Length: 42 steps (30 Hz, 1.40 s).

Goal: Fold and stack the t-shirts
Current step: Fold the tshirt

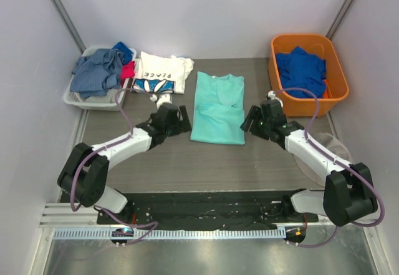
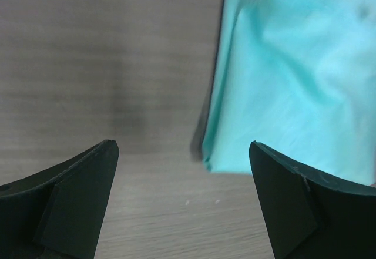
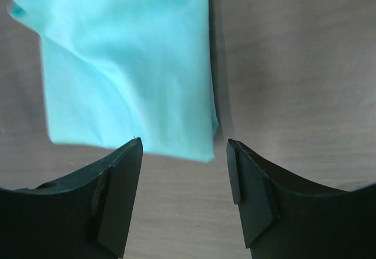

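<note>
- Mint-teal t-shirt [image 1: 217,108] lies flat in the middle of the tabletop [image 1: 156,159]. It is folded into a long narrow panel, collar end on the far side and hem toward the arms, with layers overlapping across its middle.
- A white t-shirt [image 1: 161,74] printed "PEACE" sits at the far left as a compact folded rectangle, just beside the grey basket [image 1: 73,102] and near the mint one without touching it.
- The left pincer [image 1: 181,115] hovers just off the panel's left edge, jaws spread wide with nothing between them. Its wrist view shows the near-left corner ahead, toward the right finger.
- The right pincer [image 3: 184,144] mirrors it at the right edge, released and empty, with the near-right corner lying just ahead of the gap.
- The fabric looks like thin jersey: light, limp and not fragile. It is likely to sag between two hold points and to drag or ripple across the wood-grain surface.
- The best hold is probably the two hem corners, one per pincer. Each pinch should go deep enough to trap every layer, so the hem end can be lifted and laid over toward the collar.
- A shallow pinch may catch only the top layer and peel the lengthwise fold open. Uneven lifting could skew the edges before stacking.
</note>
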Tool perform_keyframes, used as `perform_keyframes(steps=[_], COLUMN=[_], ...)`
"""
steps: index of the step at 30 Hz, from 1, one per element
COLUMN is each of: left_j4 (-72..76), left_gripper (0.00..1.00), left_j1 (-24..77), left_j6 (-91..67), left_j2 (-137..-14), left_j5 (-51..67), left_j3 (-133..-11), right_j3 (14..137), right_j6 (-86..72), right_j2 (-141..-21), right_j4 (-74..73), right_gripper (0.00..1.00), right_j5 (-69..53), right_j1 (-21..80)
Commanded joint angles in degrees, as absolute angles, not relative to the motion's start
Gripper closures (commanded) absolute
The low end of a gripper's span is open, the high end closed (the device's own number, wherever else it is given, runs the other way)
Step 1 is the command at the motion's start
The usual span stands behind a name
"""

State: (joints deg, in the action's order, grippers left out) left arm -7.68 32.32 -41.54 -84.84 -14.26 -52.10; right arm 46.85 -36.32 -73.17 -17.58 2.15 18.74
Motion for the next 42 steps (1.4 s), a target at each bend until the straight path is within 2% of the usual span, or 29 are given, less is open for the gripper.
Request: perform_keyframes(steps=[1, 6, 15, 23, 25, 27, 28, 30, 32, 36, 39, 42], left_j4=[1.22, 8.43, 11.15, 15.55, 16.95, 17.40, 17.75, 18.19, 18.98, 19.69, 20.21, 20.56], left_gripper=[0.00, 0.00, 0.00, 0.02, 0.15, 0.20, 0.28, 0.35, 0.39, 0.53, 0.61, 0.63], left_j1=[34.54, 34.63, 34.63, 34.80, 35.07, 35.16, 35.24, 35.33, 35.51, 35.51, 35.60, 35.60], left_j6=[-44.29, -45.17, -44.83, -43.77, -43.77, -44.12, -44.21, -44.47, -44.73, -45.35, -45.88, -46.40], left_j2=[-83.06, -84.10, -84.64, -91.39, -93.07, -95.43, -96.15, -97.90, -98.70, -100.10, -100.90, -101.25], left_j5=[-13.19, -12.92, -10.21, -5.37, -4.23, -3.69, -2.91, -2.20, -1.58, -1.06, -0.35, -0.18], left_j3=[-41.32, -36.04, -37.79, -42.62, -43.59, -44.55, -44.91, -45.53, -45.62, -45.62, -45.53, -45.27], right_j3=[38.95, 33.23, 35.33, 36.91, 37.26, 37.62, 37.88, 38.14, 38.23, 37.97, 38.06, 38.41], right_j6=[-36.21, -37.09, -35.95, -35.68, -35.42, -35.25, -35.07, -34.81, -34.89, -34.63, -33.93, -33.58], right_j2=[-69.44, -68.55, -70.40, -74.26, -75.32, -76.37, -77.51, -78.48, -79.71, -81.21, -82.09, -82.88], right_j4=[-14.77, -9.50, -9.05, -7.38, -6.95, -6.77, -6.59, -6.07, -5.45, -4.40, -3.96, -3.96], right_gripper=[0.34, 0.34, 0.35, 0.34, 0.35, 0.35, 0.34, 0.34, 0.35, 0.35, 0.35, 0.35], right_j5=[-1.93, -2.11, -2.37, -2.46, -1.76, -0.71, -0.70, -0.70, -0.79, -0.62, -0.26, -0.26], right_j1=[21.27, 21.27, 21.27, 21.36, 21.44, 21.36, 21.36, 21.36, 21.36, 21.36, 21.27, 21.36])
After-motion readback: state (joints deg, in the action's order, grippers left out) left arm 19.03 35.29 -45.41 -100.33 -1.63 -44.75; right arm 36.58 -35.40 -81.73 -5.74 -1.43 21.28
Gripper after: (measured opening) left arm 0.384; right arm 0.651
